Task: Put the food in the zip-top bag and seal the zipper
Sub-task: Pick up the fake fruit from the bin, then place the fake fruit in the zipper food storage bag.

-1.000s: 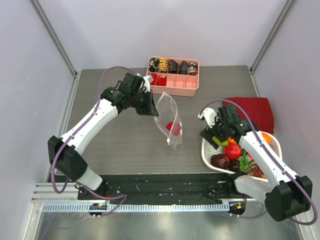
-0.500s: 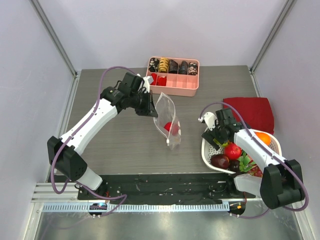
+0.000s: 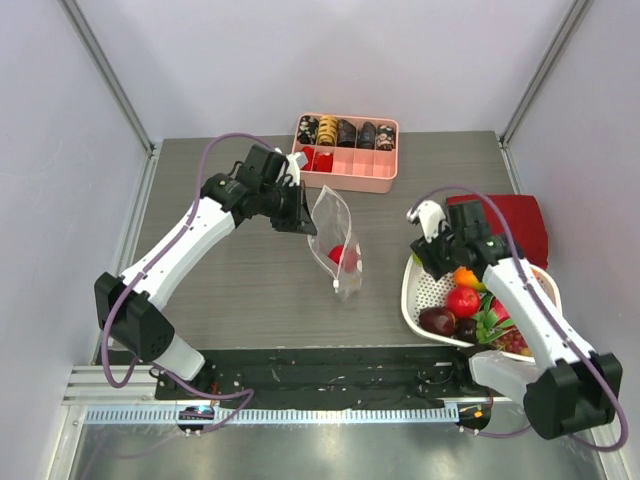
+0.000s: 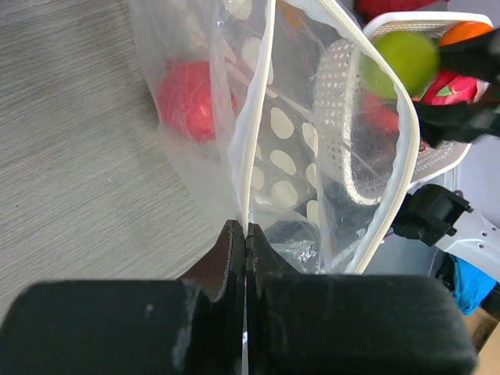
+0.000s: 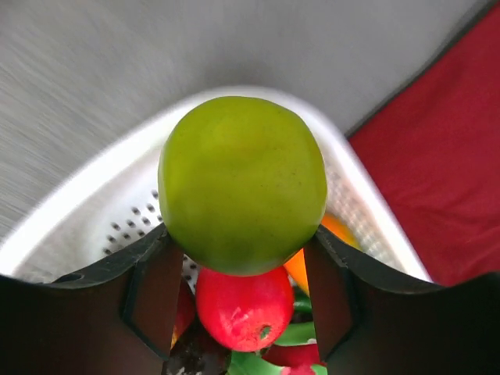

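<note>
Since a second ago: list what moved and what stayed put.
The right tool lifted from the white perforated plastic basket, toward the table's far side, gripping a glossy green toy fruit. Unchanged: the left tool stays pinched on the rim of the clear polka-dot plastic bag, holding it open. The red toy fruit lies inside, and the pink compartment tray and red cloth have not moved.

Around me lies a grey wood-grain table (image 3: pixel 250 290), boxed in by plain pale walls (image 3: pixel 330 60) at the back and on both sides, with slanting metal posts (image 3: pixel 108 75) at the far corners, a brushed metal rail (image 3: pixel 300 455) along my near edge, and soft, even light, probably from overhead.
</note>
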Controlling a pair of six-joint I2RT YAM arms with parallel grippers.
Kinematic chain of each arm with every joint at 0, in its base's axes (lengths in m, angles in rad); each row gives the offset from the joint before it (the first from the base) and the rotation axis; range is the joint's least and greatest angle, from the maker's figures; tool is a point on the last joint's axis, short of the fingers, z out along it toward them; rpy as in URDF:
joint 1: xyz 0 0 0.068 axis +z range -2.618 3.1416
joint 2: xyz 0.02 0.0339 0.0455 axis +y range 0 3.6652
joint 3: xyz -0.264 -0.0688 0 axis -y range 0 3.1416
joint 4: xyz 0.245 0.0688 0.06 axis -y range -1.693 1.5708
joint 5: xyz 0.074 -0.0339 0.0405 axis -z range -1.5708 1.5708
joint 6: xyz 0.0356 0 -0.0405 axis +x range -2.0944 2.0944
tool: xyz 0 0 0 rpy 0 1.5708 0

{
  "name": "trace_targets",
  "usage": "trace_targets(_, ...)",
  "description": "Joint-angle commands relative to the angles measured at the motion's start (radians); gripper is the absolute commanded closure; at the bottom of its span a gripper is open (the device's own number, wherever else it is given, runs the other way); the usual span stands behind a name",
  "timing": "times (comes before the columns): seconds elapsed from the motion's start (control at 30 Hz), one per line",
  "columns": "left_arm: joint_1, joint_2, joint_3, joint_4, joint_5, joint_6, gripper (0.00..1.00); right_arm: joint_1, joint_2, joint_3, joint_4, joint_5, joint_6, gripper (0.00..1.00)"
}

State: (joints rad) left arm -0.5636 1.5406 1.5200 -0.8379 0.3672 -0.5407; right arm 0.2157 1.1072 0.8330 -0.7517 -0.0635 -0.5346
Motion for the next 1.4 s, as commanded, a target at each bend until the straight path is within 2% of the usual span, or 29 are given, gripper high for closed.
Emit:
trace_targets(0.0,-0.005,0.012,0.025,0.031,0.025,-0.005,1.00,0.001,-0.108,0.233,-0.026,-0.194,0.129,0.64)
trace_targets(0.13,-0.005,0.027,0.049,0.026,0.038,-0.005,1.00,-0.001,-0.109,0.394,0.041,-0.384,0.273,0.65)
trace_targets(0.17,-0.005,0.030,0.052,0.025,0.038,-0.007,1.00,0.001,-0.107,0.417,0.076,-0.479,0.310,0.67)
trace_targets(0.3,-0.005,0.035,0.057,0.031,0.041,-0.016,1.00,0.020,-0.063,0.474,0.323,-0.608,0.618,0.71)
trace_targets(0.37,-0.005,0.039,0.065,0.031,0.039,-0.018,1.00,0.074,-0.024,0.485,0.448,-0.622,0.680,0.71)
trace_targets(0.57,-0.005,0.050,0.078,0.037,0.041,-0.022,1.00,0.351,0.063,0.465,0.535,-0.489,0.590,0.71)
trace_targets(0.67,-0.005,0.047,0.083,0.033,0.038,-0.016,1.00,0.392,0.086,0.408,0.528,-0.409,0.507,0.71)
trace_targets(0.9,-0.005,0.029,0.060,0.029,0.036,-0.002,1.00,0.396,0.109,0.334,0.442,-0.243,0.317,0.68)
trace_targets(1.0,-0.005,0.030,0.065,0.026,0.038,0.002,1.00,0.398,0.106,0.341,0.390,-0.220,0.265,0.63)
trace_targets(1.07,-0.005,0.032,0.068,0.028,0.039,0.005,1.00,0.398,0.108,0.351,0.359,-0.205,0.237,0.54)
trace_targets(1.1,-0.005,0.033,0.068,0.026,0.041,0.004,1.00,0.398,0.111,0.359,0.320,-0.202,0.231,0.39)
trace_targets(1.17,-0.005,0.038,0.071,0.028,0.042,0.007,1.00,0.398,0.112,0.386,0.282,-0.199,0.226,0.24)
trace_targets(1.2,-0.005,0.039,0.074,0.025,0.045,0.008,1.00,0.396,0.112,0.399,0.253,-0.197,0.231,0.12)
trace_targets(1.3,-0.005,0.044,0.083,0.020,0.045,0.019,1.00,0.398,0.102,0.452,0.188,-0.202,0.240,0.01)
trace_targets(1.37,-0.005,0.047,0.089,0.016,0.044,0.027,1.00,0.396,0.091,0.495,0.148,-0.206,0.245,0.00)
